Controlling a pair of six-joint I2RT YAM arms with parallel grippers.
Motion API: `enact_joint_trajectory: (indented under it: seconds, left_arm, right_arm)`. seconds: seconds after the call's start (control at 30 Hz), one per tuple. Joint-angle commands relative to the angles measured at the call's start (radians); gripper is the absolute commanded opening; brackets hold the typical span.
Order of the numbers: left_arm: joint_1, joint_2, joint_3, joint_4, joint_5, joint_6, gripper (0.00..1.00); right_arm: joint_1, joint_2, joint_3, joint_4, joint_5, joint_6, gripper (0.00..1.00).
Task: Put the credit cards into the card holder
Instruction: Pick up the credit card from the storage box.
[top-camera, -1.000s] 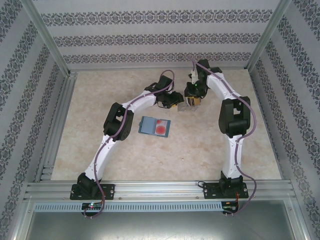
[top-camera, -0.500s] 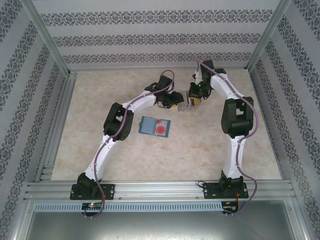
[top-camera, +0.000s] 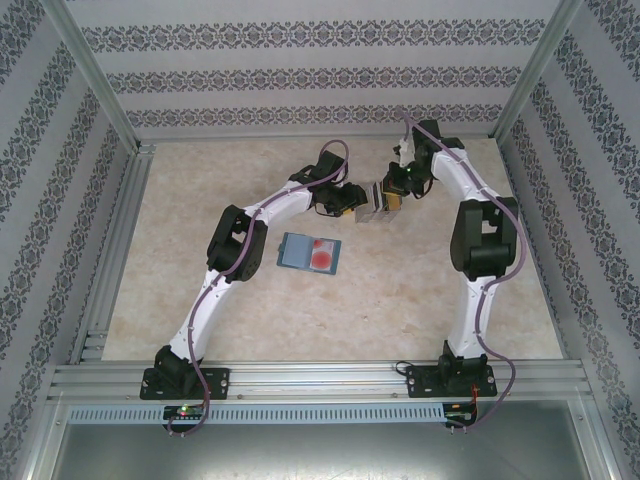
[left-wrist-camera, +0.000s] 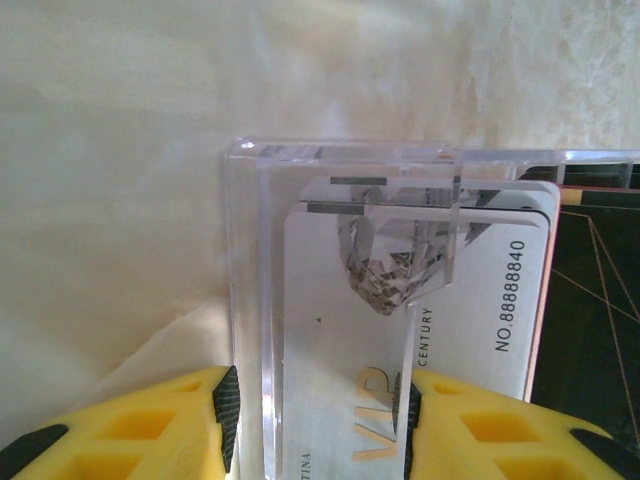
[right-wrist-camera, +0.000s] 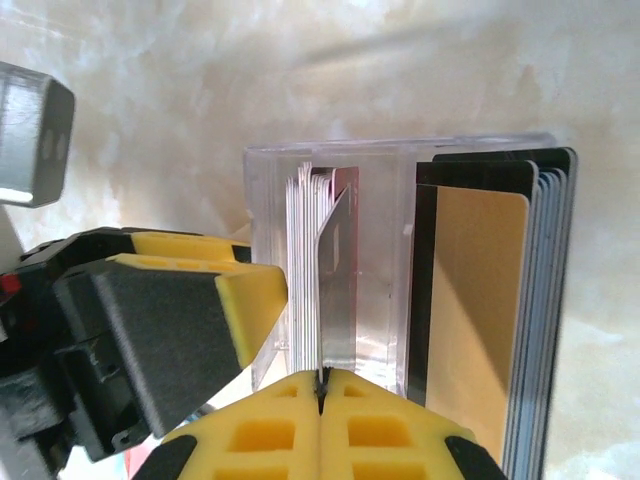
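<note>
right gripper (right-wrist-camera: 320, 385) pinching credit card (right-wrist-camera: 338, 280) edge | left gripper (left-wrist-camera: 318, 425) clamping clear stand (left-wrist-camera: 245, 300)

**Card stand (top-camera: 371, 206) behind, card holder (top-camera: 309, 252) in front**

I am watching the card holder lying on the worktop (top-camera: 400, 310), nearer me than the card stand. The card stand is sitting between my left hand (top-camera: 347, 203) and right hand (top-camera: 391, 197). In its compartments credit cards (right-wrist-camera: 480, 330) are standing; one credit card (right-wrist-camera: 338, 260) is sitting between the right hand's closed fingers.
</note>
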Motion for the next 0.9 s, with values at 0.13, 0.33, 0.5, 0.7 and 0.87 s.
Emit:
enact_joint_trajectory:
  seconds: [0.13, 0.33, 0.5, 0.7, 0.87]
  left_arm:
    - [-0.014, -0.020, -0.006, -0.146, -0.044, 0.024, 0.47]
    - [-0.012, -0.080, -0.009, -0.186, -0.064, 0.052, 0.49]
    - [-0.006, -0.167, -0.021, -0.230, -0.079, 0.092, 0.51]
    - [0.013, -0.322, -0.095, -0.295, -0.113, 0.163, 0.53]
    - [0.061, -0.503, -0.315, -0.240, -0.126, 0.176, 0.53]
  right_arm:
    - [-0.036, -0.176, -0.049, -0.022, -0.054, -0.004, 0.00]
    - [-0.049, -0.281, -0.128, -0.007, -0.101, -0.001, 0.00]
    - [-0.058, -0.375, -0.239, 0.049, -0.194, 0.035, 0.00]
    - [-0.054, -0.492, -0.394, 0.169, -0.324, 0.125, 0.00]
    - [0.006, -0.552, -0.547, 0.292, -0.388, 0.197, 0.01]
